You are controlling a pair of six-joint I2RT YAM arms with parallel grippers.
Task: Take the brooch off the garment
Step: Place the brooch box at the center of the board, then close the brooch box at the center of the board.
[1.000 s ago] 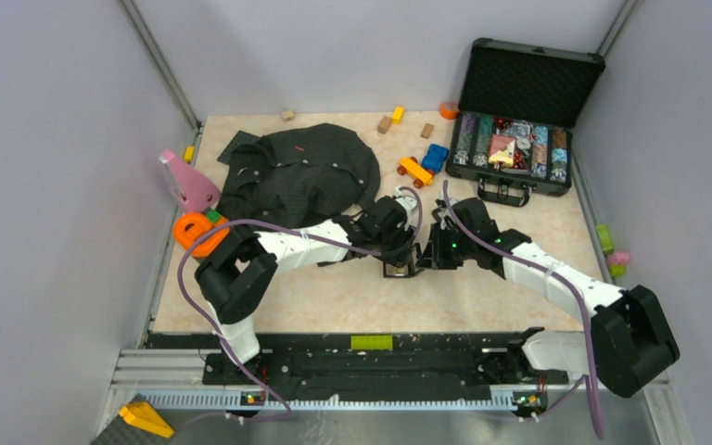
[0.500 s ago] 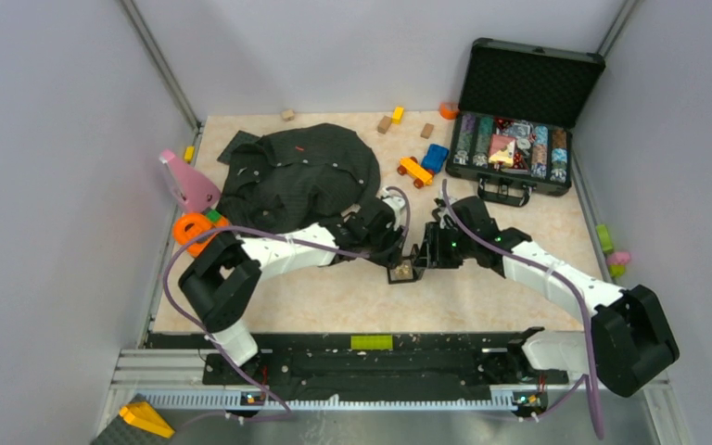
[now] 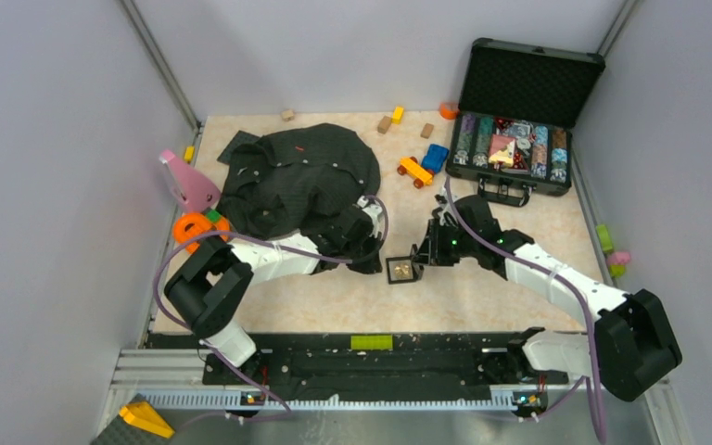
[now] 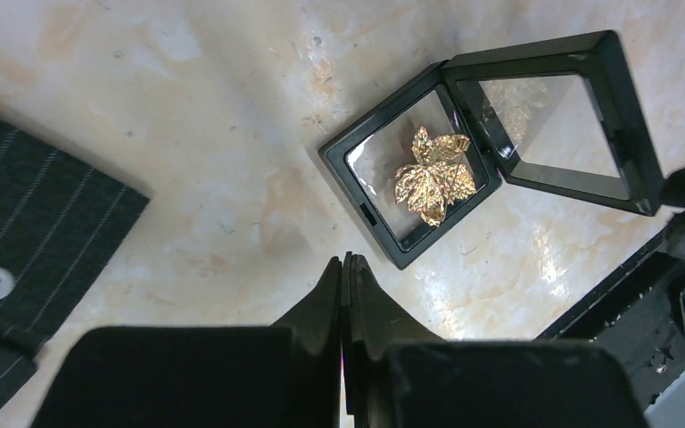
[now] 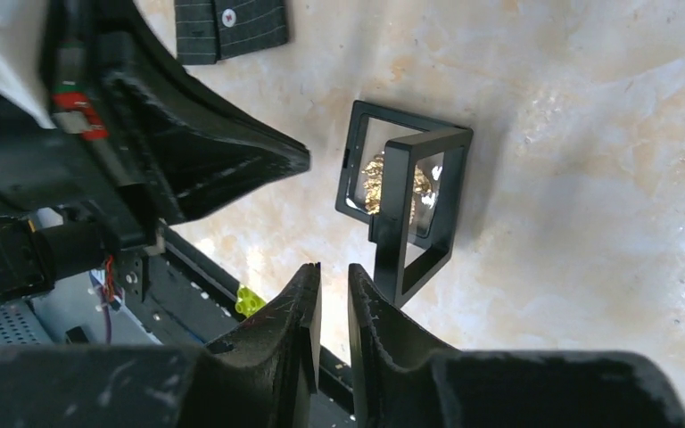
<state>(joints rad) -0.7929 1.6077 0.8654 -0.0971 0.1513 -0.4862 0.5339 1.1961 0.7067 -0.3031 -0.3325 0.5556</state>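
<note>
The brooch [image 4: 434, 174], a gold leaf, lies in the base of a small open black box [image 4: 383, 227] on the table, apart from the garment [image 3: 297, 176]. The box's clear lid [image 4: 557, 125] stands raised. My left gripper [image 4: 346, 260] is shut on nothing, just short of the box's near corner. My right gripper [image 5: 332, 272] is open by a narrow gap with nothing in it, its fingertip beside the lid's [image 5: 419, 214] lower corner. From above, the box [image 3: 392, 264] sits between my left gripper [image 3: 374, 260] and my right gripper [image 3: 419, 255]. A garment cuff [image 4: 27, 223] lies left.
An open black case [image 3: 519, 120] of small items stands at the back right. An orange toy car [image 3: 414, 171] and a blue one [image 3: 435, 158] lie behind the box. A pink object [image 3: 185, 181] and an orange ring [image 3: 199, 230] sit at the table's left edge.
My left gripper has drawn back leftward from over the box and shut. The brooch now shows in the open box. My right gripper widened beside the lid.
</note>
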